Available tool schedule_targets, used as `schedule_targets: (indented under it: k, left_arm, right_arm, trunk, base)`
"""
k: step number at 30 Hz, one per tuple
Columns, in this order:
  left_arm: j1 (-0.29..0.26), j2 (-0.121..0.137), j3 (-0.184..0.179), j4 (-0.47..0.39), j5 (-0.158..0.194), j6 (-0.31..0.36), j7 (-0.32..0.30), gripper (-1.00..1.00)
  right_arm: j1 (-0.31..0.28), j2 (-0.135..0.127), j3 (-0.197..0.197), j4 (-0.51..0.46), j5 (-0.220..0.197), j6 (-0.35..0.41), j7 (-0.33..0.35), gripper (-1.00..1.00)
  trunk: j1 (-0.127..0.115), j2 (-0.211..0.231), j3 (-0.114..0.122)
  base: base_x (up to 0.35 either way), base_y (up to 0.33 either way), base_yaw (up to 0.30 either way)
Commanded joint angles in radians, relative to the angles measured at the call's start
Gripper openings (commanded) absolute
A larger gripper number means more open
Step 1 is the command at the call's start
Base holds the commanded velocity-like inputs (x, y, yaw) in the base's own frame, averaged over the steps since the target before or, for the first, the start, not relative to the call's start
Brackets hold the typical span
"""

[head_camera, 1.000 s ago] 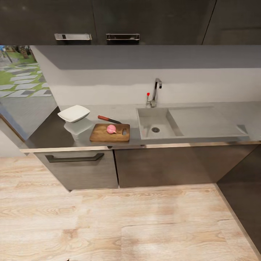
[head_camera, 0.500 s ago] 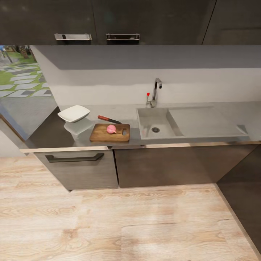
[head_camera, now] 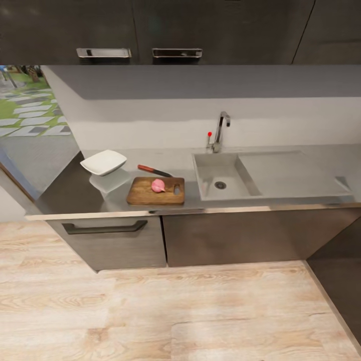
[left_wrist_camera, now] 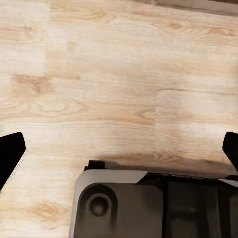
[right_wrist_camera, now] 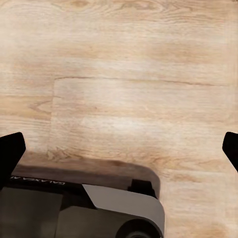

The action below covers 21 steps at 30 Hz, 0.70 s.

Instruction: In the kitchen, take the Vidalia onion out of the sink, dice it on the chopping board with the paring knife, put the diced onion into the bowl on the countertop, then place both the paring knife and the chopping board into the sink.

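Note:
The Vidalia onion (head_camera: 158,185), a small pinkish-pale bulb, rests whole on the brown chopping board (head_camera: 141,193) near its handle slot. Just behind the board lies the red-handled paring knife (head_camera: 153,170) on the grey countertop (head_camera: 70,193). The white bowl (head_camera: 104,162) stands to the board's left. Right of the board is the light-grey sink (head_camera: 204,168), with nothing in its basin but the drain. My left gripper (left_wrist_camera: 119,153) and right gripper (right_wrist_camera: 119,153) hang open over the wooden floor, far from the counter, dark fingertips (left_wrist_camera: 10,153) wide apart and holding nothing.
A chrome tap (head_camera: 220,131) with a red-tipped lever stands behind the sink, whose drainboard (head_camera: 291,173) runs right. Dark cabinets with a drawer handle (head_camera: 104,228) sit under the counter. Pale wood floor (head_camera: 175,311) lies between me and the counter. My base (left_wrist_camera: 148,206) shows below the grippers.
The whole head picture has shifted slightly down and to the right, so the camera moved. Onion, board, knife and bowl keep their places relative to each other.

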Motion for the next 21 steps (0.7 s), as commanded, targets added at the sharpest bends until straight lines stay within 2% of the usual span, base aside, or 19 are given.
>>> schedule_targets:
  k: [1, 9, 21]
  left_arm:
    - [0.000, 0.001, -0.001, 0.000, 0.012, 0.002, 0.000, 1.00]
    - [0.000, 0.001, 0.000, 0.037, 0.016, 0.001, -0.001, 1.00]
    - [0.000, 0.001, -0.001, 0.053, 0.016, 0.000, -0.001, 1.00]
  right_arm:
    - [-0.001, 0.000, 0.007, 0.001, -0.007, -0.004, -0.001, 1.00]
    - [-0.001, -0.001, 0.006, 0.001, -0.007, -0.004, 0.000, 1.00]
    - [-0.001, -0.001, 0.006, 0.001, -0.007, -0.005, 0.000, 1.00]
  trunk:
    - [0.001, -0.001, 0.000]
    - [0.001, -0.001, 0.013]
    - [0.001, -0.001, 0.032]
  base:
    - [0.250, 0.199, 0.000]
    - [0.217, 0.149, 0.000]
    - [0.026, 0.009, 0.000]
